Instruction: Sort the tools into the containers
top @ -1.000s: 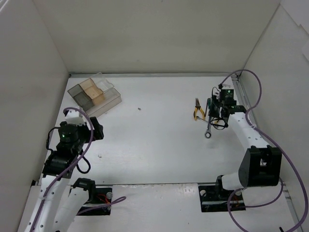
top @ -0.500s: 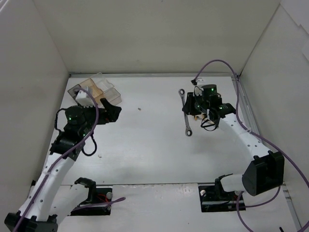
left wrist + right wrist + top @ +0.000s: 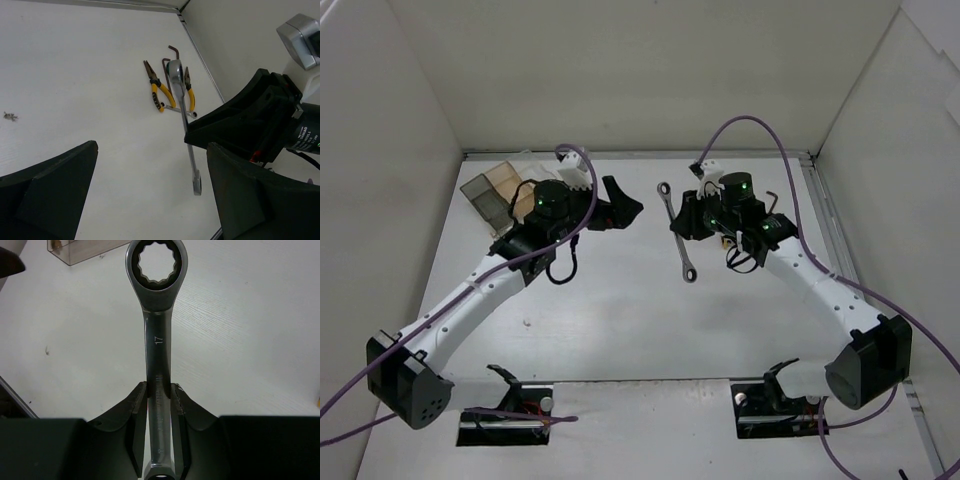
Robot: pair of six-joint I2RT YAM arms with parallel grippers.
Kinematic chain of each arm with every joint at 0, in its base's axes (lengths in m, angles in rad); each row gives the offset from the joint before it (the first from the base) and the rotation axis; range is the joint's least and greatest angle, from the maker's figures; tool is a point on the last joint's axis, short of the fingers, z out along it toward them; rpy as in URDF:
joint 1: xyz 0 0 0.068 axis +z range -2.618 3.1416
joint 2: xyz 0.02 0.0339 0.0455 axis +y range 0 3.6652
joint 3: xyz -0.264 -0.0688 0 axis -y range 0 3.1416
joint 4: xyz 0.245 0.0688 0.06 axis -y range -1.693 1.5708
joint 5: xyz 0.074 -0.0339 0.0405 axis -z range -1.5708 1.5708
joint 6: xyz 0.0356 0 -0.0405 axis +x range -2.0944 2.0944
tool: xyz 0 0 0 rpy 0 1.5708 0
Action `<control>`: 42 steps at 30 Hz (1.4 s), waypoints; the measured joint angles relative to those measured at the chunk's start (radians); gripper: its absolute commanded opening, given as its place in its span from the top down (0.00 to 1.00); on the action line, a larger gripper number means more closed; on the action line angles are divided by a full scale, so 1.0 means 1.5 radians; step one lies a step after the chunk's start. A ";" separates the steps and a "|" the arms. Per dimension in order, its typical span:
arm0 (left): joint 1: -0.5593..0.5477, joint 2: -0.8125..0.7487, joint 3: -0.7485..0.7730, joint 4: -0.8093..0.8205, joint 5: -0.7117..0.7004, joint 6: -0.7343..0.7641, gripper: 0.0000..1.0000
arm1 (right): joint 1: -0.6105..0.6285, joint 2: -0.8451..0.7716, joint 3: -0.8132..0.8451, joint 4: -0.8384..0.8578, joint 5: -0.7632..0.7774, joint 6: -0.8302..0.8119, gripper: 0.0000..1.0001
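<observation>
My right gripper (image 3: 682, 225) is shut on the slim silver wrench (image 3: 686, 258) and holds it above the table's middle; in the right wrist view the wrench (image 3: 156, 340) is pinched at its shank between the jaws of that gripper (image 3: 159, 400). My left gripper (image 3: 625, 207) is open and empty, just left of the wrench and facing it. Its wrist view shows the wrench (image 3: 185, 117), the yellow-handled pliers (image 3: 159, 96) and the dark hex key (image 3: 171, 54) lying on the table beyond. The clear compartment tray (image 3: 490, 190) stands at the back left, partly hidden by the left arm. No screwdriver is in view.
White walls close in the table at the back and both sides. Purple cables loop above both arms. A small speck of debris (image 3: 8, 116) lies on the table. The black base mounts (image 3: 510, 410) sit at the near edge.
My right gripper has lifted the wrench and carried it left toward the middle. My left arm has swung from the near left up and right, past the tray, toward the wrench.
</observation>
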 measured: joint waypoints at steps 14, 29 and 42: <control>-0.064 0.131 0.100 0.028 0.001 -0.010 0.20 | 0.037 -0.010 0.000 0.006 -0.031 0.001 1.00; -0.074 0.171 0.126 0.024 -0.027 -0.012 0.85 | 0.068 -0.014 0.000 0.005 -0.037 -0.001 1.00; -0.075 0.145 0.098 0.023 -0.024 0.037 1.00 | 0.084 -0.032 0.000 0.018 -0.021 0.003 0.25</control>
